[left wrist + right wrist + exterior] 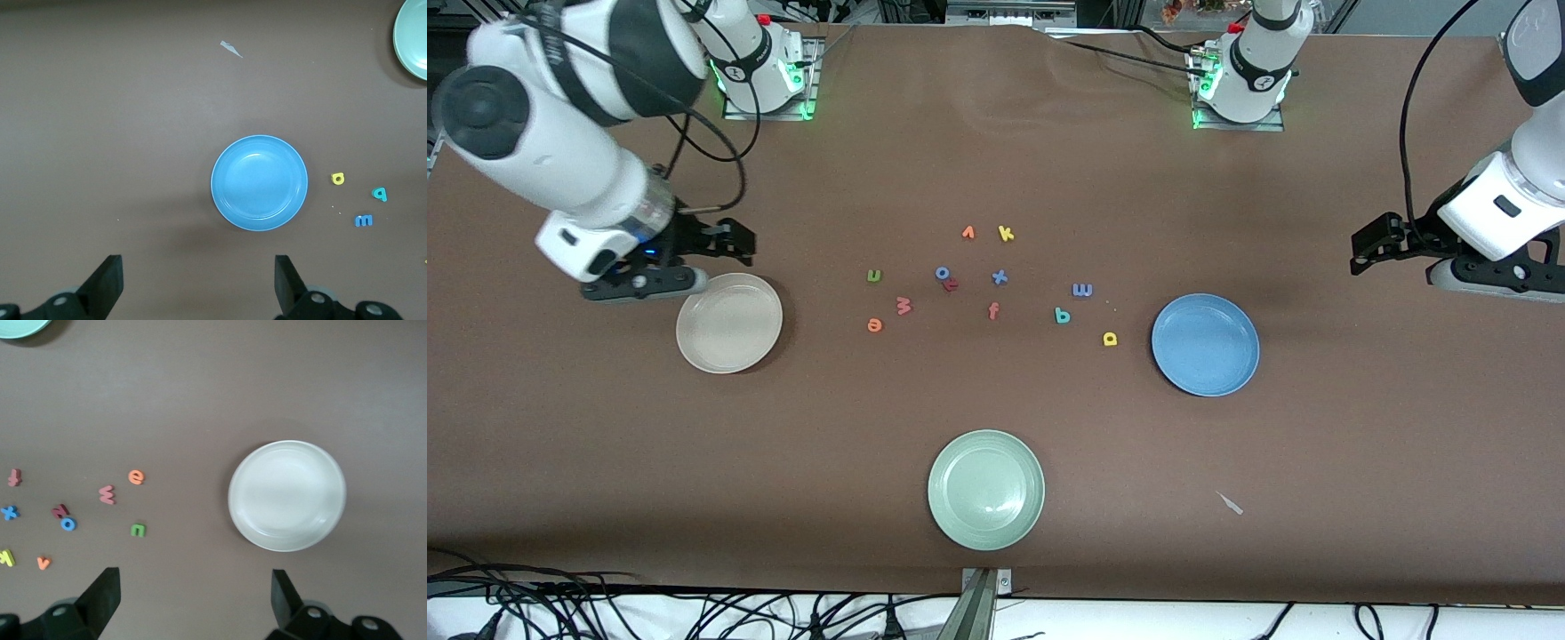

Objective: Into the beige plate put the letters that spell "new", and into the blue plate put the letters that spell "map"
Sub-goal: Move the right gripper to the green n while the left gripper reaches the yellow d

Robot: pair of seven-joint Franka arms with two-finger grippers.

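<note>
The left claw point(199, 287) is seen spread wide and holding nothing, raised over the brown surface point(996, 418) at the left arm's end, beside the blue plate point(1205, 345). The right claw point(193, 603) is likewise spread wide and bare, raised over the surface at the right arm's end, just beside the beige plate point(729, 322). Both plates are seen with nothing in them.

The letters are found scattered on the surface between the two plates. The green n point(873, 276), the pink-red w point(903, 306) and the orange e point(874, 325) are grouped near one another, toward the beige plate, with the e nearest the front camera. The blue m point(1082, 290), the teal p point(1062, 315) and the yellow a point(1110, 338) are grouped toward the blue plate, the a lying closest to it.

Between these groups a blue o point(943, 273) is seen touching a small red letter point(951, 285), with a blue x point(1000, 277) and an orange-red f point(993, 310) beside them. A yellow k point(1006, 233) and an orange letter point(967, 233) lie farther from the front camera. A pale green plate point(986, 490) sits nearest that camera.
</note>
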